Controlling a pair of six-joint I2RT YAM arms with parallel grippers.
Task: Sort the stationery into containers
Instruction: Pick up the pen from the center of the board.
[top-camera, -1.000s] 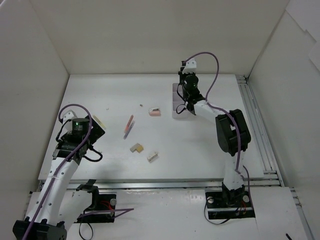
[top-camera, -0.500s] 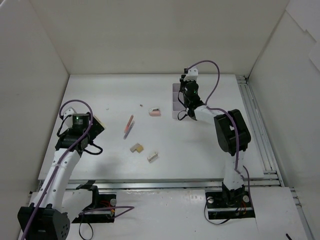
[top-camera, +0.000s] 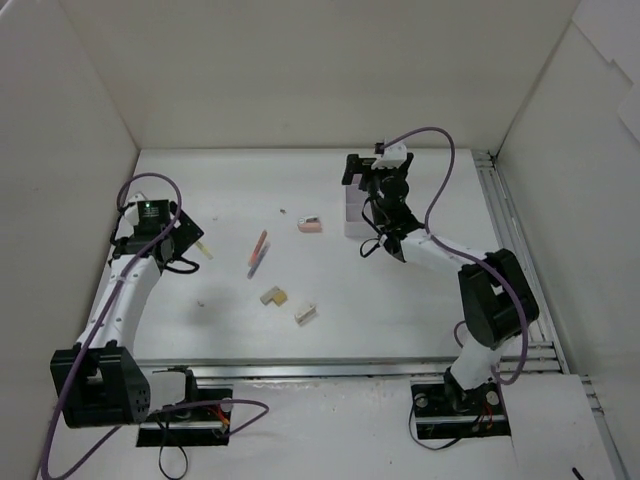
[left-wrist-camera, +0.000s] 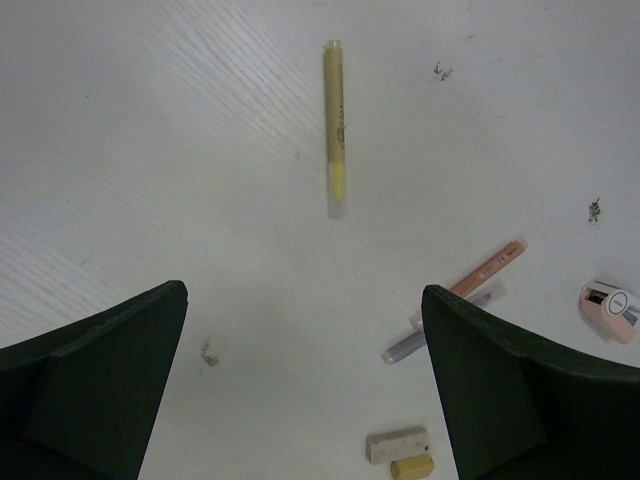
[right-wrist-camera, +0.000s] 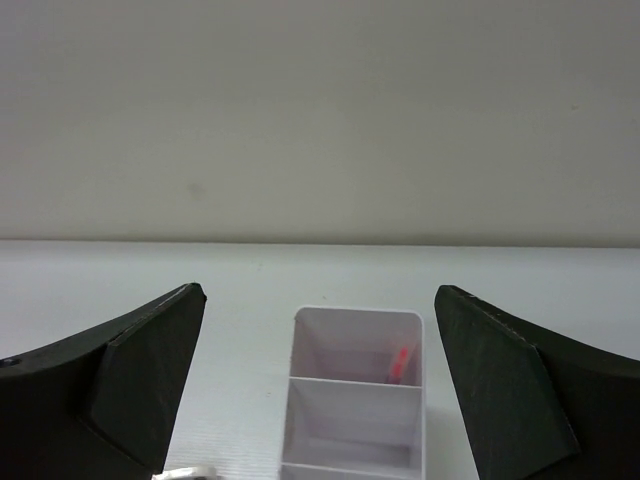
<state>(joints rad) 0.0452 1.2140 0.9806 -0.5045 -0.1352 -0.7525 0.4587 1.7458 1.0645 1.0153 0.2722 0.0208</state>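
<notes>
Two arms work a partly sorted table (top-camera: 420, 300). At far left, the left gripper (left-wrist-camera: 304, 288) hangs with its jaws spread wide and empty. A yellow pen (left-wrist-camera: 336, 128) lies flat ahead of it, its barrel running straight away from the fingers. That pen looks like the next pick. The jaws are already square to it, so the arm should move forward, drop until the tips nearly meet the surface, and close across the barrel's middle so it lifts level.

Toward the centre, an orange pen (left-wrist-camera: 487, 270) and a violet pen (left-wrist-camera: 420, 342) lie touching, near a tan block (top-camera: 272, 295), a cream block (top-camera: 305, 314) and a pink eraser (top-camera: 310, 226). All are still loose on the table.

At right, the right gripper (right-wrist-camera: 320, 291) hovers over the white box (right-wrist-camera: 355, 322), its jaws also wide apart and holding nothing. A pink stick (right-wrist-camera: 402, 358) leans in the farthest compartment. The arm is already clear of the box's walls and can swing away.
</notes>
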